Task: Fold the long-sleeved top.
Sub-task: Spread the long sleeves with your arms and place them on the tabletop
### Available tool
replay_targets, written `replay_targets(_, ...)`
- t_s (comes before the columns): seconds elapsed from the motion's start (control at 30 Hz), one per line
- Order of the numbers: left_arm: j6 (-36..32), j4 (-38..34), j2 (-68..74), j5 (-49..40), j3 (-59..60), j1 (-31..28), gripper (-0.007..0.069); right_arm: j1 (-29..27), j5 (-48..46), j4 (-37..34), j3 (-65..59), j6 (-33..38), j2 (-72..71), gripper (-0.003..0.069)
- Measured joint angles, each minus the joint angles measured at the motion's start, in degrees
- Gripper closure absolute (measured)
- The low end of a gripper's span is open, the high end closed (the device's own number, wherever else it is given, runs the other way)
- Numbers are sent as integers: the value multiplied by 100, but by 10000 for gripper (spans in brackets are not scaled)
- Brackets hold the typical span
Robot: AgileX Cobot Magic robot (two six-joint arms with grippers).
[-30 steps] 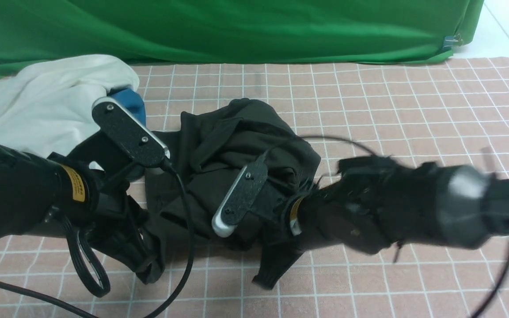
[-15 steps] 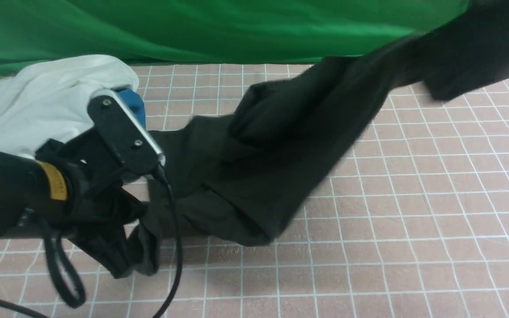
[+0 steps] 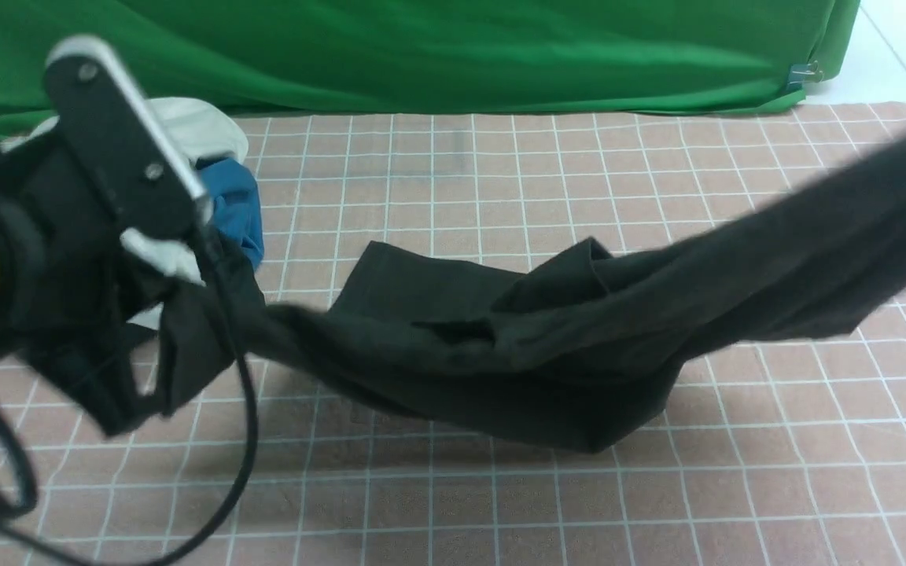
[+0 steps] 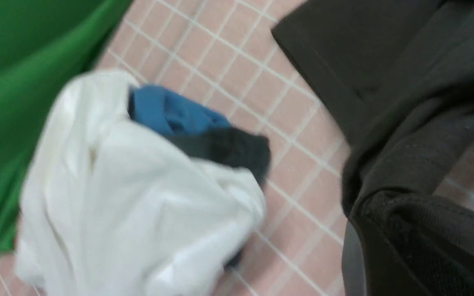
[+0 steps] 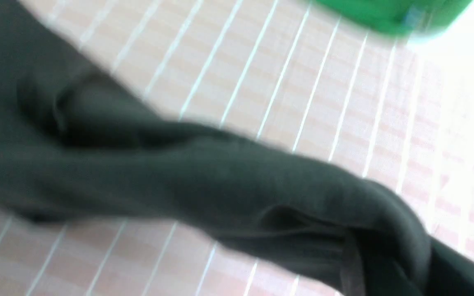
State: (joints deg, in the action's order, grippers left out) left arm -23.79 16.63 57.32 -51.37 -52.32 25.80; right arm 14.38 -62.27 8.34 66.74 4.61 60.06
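From the front, the large brownish-black knit long-sleeved top (image 3: 547, 346) is strung out in a sagging band across the pink, white-gridded worktop (image 3: 736, 472). One end bunches just beside the crumpled white garment (image 3: 201, 134), where the left pincer (image 3: 127, 405) is closed on it. The other end rises off the surface, well away from the white garment, and runs out of the picture in a blur. The middle droops onto the worktop, with one flat hemmed corner lying spread behind it. A small blue cloth (image 3: 237, 208) pokes out from under the white garment, and a green draped backdrop (image 3: 421, 47) hangs beyond it.

From the left wrist, that pincer sits wrapped in folds of the top, clamped together on the fabric. Near it lies the white garment, with the blue cloth and a small dark charcoal cloth (image 4: 228, 148) tucked against its edge.

From the right wrist everything is smeared. Even so, the top gathers into a knot at the right pincer (image 5: 356, 267), which looks clamped on it, and the rest trails down to the worktop.
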Motion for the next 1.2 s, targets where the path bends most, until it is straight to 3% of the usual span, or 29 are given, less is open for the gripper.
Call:
replay_targets(0.17, 0, -376, -196, -703, 598, 0, 594, 0, -611, -375, -1169, -234, -617, 575)
replay_targets(0.47, -37, -1279, -221, -388, 1630, 0, 561, 0, -772, -663, -2746, -173, -1164, 575)
replay_targets(0.57, -100, -1315, -221, -373, 1783, 0, 490, 0, -772, -663, -2990, -110, -1185, 575)
replay_targets(0.8, -111, -1323, -246, -286, 1797, 0, 224, 0, -477, -608, -3043, -44, -1185, 575)
replay_targets(0.9, -120, -1476, -350, -173, 1803, 0, 179, 0, -464, -587, -3043, -33, -1185, 575)
replay_targets(1.0, -506, -1733, -459, 18, 1803, 52, 202, 0, -410, -557, -3043, -33, -1185, 575)
replay_targets(1.2, -1046, -2311, -85, 433, 1768, 434, 440, 0, -272, -540, -3043, -33, -1185, 575)
